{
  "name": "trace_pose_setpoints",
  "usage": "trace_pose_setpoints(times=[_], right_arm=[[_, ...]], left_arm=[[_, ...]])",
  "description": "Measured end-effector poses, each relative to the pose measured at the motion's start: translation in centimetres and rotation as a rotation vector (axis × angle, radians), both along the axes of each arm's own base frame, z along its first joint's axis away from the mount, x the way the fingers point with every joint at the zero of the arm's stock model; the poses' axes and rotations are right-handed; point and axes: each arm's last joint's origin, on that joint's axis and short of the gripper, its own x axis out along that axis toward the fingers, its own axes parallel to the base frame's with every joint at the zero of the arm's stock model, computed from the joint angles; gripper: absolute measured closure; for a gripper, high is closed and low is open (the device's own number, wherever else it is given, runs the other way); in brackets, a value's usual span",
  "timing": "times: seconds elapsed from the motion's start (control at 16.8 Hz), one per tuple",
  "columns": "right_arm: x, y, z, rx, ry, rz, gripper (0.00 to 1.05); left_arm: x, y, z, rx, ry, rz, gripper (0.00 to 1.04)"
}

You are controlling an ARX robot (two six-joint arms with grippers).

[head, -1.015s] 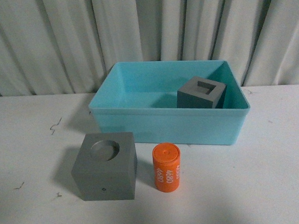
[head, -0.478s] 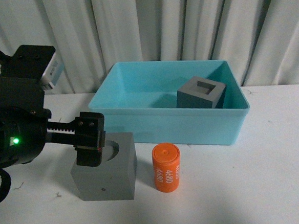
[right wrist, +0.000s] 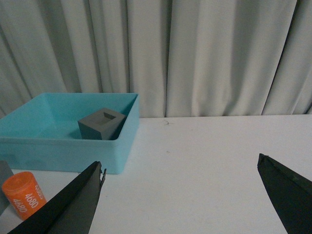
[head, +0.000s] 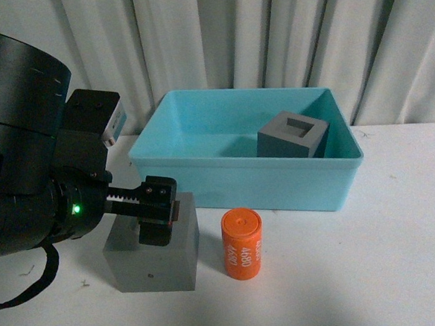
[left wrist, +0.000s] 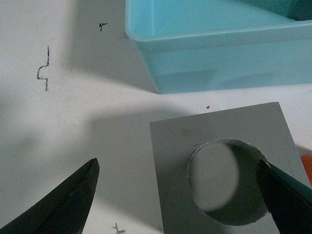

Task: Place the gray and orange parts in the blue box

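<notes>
The box [head: 241, 180] holds the square-recess cube [head: 292, 135] toward its right end. In front of the box's left corner sits the round-recess cube [head: 153, 261], and the orange cylinder [head: 242, 243] stands upright in front of the box's middle. The left gripper [head: 157, 212] hangs over the round-recess cube, jaws spread wide, gripping nothing. The right gripper [right wrist: 180, 162], apart from the box, is also wide open and empty.

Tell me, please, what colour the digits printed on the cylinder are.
White, on the orange cylinder; the front view shows them best.
</notes>
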Motion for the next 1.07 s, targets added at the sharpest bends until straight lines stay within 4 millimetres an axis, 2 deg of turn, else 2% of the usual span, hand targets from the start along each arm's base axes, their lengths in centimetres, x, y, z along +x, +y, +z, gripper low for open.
trace_pose_setpoints(times=[0.42,0.66,1.07], right_arm=[[0.0,0.0,0.0,0.0,0.0,0.0,0.06],[0.0,0.0,0.0,0.0,0.0,0.0,0.06],[0.0,0.0,0.0,0.0,0.0,0.0,0.06]], left_arm=[[0.4,-0.1,-1.7,0.017,0.042,0.001,0.07],[0.8,-0.3,-2.0,0.015,0.038,0.002,0.09],[0.3,0.1,-2.4,-0.005,0.053,0.002,0.8]])
